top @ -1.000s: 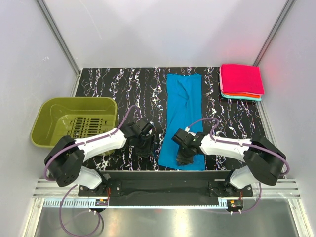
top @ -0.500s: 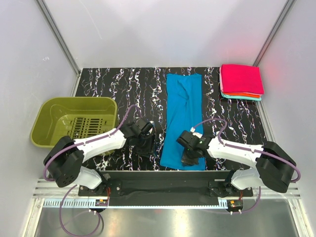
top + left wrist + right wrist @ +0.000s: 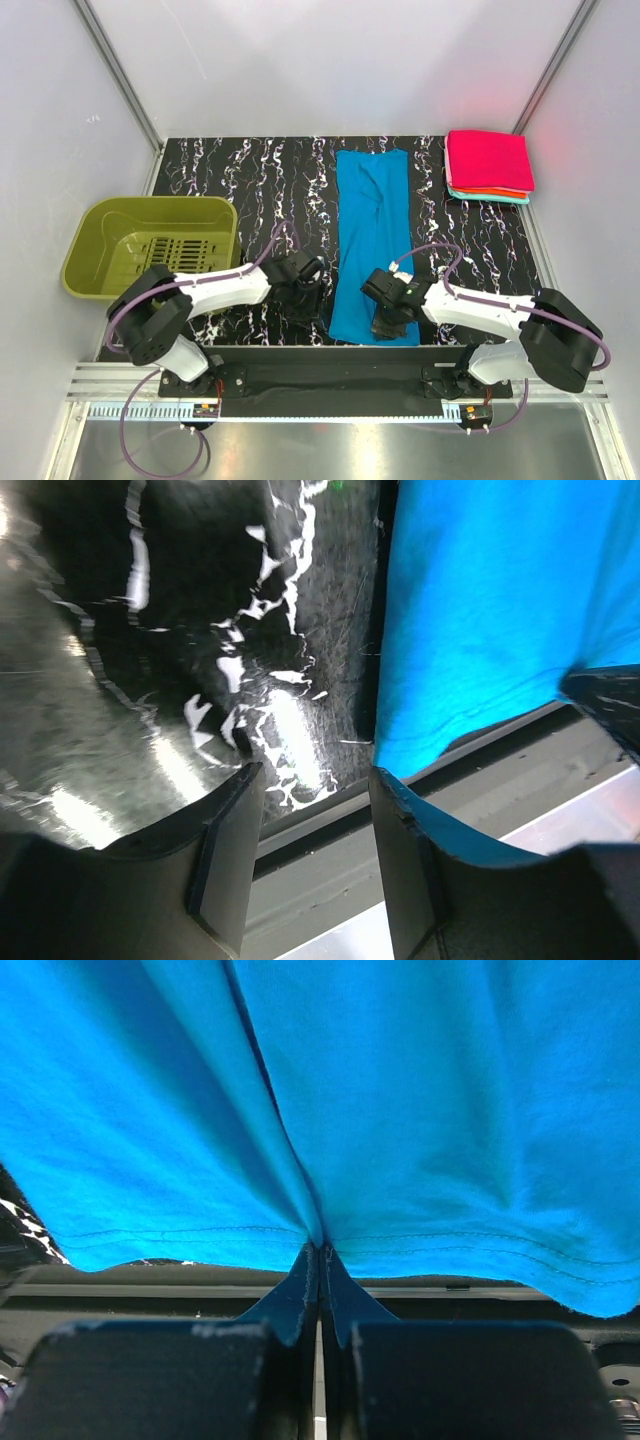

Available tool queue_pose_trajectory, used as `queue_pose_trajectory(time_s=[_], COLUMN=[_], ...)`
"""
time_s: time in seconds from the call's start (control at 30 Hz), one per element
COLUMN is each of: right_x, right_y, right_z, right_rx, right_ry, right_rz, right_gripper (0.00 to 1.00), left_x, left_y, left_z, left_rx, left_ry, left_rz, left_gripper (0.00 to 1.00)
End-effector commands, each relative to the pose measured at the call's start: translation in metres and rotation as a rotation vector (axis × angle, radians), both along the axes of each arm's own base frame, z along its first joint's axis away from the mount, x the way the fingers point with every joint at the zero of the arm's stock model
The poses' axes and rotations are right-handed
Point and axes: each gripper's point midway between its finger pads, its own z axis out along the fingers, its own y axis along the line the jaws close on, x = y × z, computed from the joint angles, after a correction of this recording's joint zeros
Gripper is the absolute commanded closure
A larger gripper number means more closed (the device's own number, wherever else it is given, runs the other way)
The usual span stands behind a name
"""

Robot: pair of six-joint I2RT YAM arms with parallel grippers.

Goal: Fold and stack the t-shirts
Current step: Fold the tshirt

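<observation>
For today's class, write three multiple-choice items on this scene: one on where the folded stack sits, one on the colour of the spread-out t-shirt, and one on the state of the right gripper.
1. Where on the table is the folded stack?
A. far right corner
B. near left corner
C. centre

2. What colour is the spread-out t-shirt?
A. red
B. blue
C. yellow

3. How do the jaws of the right gripper stand?
A. wide open above the cloth
B. shut on nothing
C. shut on the t-shirt's near hem

Answers:
1 A, since the top view shows the stack at the far right corner.
2 B, since the cloth is blue in every view.
3 C, since the right wrist view shows the blue hem pinched between closed jaws.
</observation>
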Motion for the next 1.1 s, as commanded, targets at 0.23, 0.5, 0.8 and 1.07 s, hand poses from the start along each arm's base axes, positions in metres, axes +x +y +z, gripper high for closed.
queue_pose_trajectory(time_s=[0.23, 0.5, 0.8, 1.07], right_x=[0.007, 0.002, -0.004, -0.004], right_y=[-0.004, -0.021, -0.024, -0.025], right_z=[0.019, 0.014, -0.001, 0.006], right_rx=[0.011, -0.034, -0.037, -0.038], right_ry=[-0.077, -0.074, -0.053, -0.06], right_rz=[-0.001, -0.021, -0.013, -0.018], right_gripper=[1.0, 1.0, 1.0, 0.86], left_x=[-0.006, -0.009, -0.028, -0.039], left_y=[-0.043, -0.036, -0.028, -0.028], left_z=[-0.008, 0.002, -0.019, -0.028], left_rx=[-0.147, -0.133, -0.025, 0.013], left_ry=[0.065, 0.037, 0.061, 0.082], left_rz=[-0.008, 0.046, 0.075, 0.079], left_gripper=[0.59, 1.0, 1.0, 0.89])
